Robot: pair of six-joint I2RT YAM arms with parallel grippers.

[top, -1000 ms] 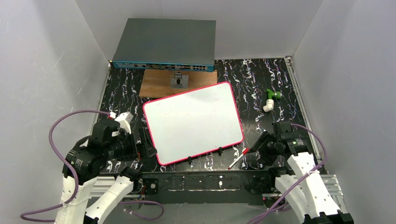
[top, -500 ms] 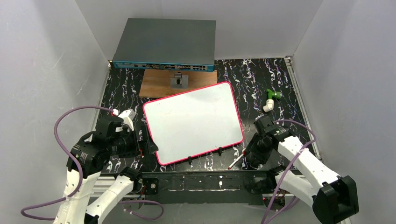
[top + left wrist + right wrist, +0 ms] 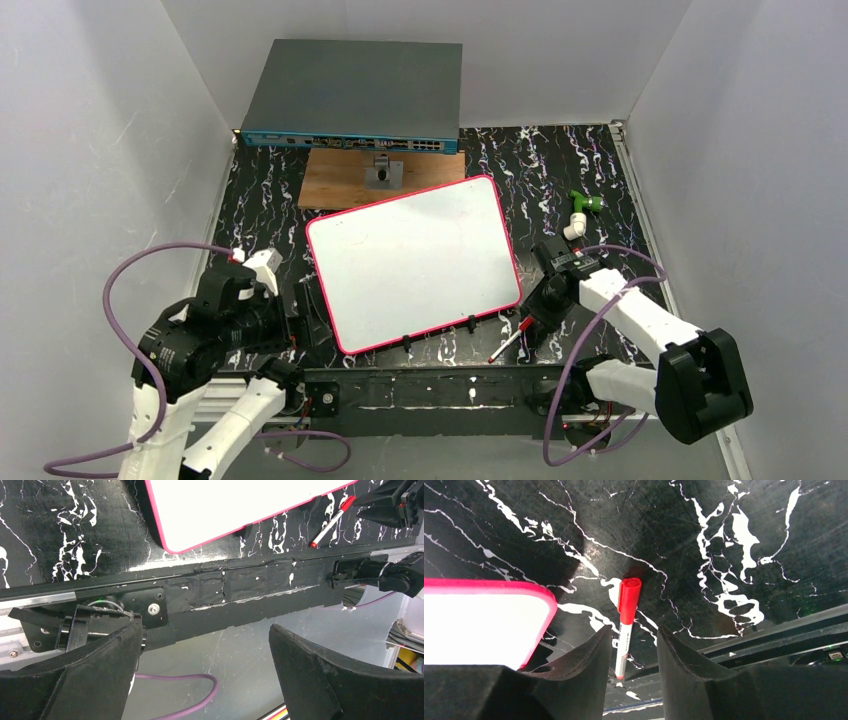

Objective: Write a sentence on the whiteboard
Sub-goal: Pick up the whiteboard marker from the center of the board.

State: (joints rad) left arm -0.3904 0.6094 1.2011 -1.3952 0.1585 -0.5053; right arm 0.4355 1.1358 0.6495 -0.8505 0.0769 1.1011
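The whiteboard [image 3: 415, 262] lies flat. Its long axis runs left to right, skewed so the right end sits farther from my bases, and the clips [image 3: 470, 322] are on its near long edge. My right gripper [image 3: 633, 632] hangs just off the whiteboard's near right corner, jaws slightly spread. A red-capped marker [image 3: 626, 620] shows through the gap, cap pointing away from me. My left gripper [image 3: 204, 626] sits off the whiteboard's near left corner, jaws wide apart and holding nothing.

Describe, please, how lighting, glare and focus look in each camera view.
Top external: evenly lit and sharp, the whiteboard without glare. Left wrist: near fingers dark, slightly soft. Right wrist: whiteboard corner overexposed, red marker crisp.
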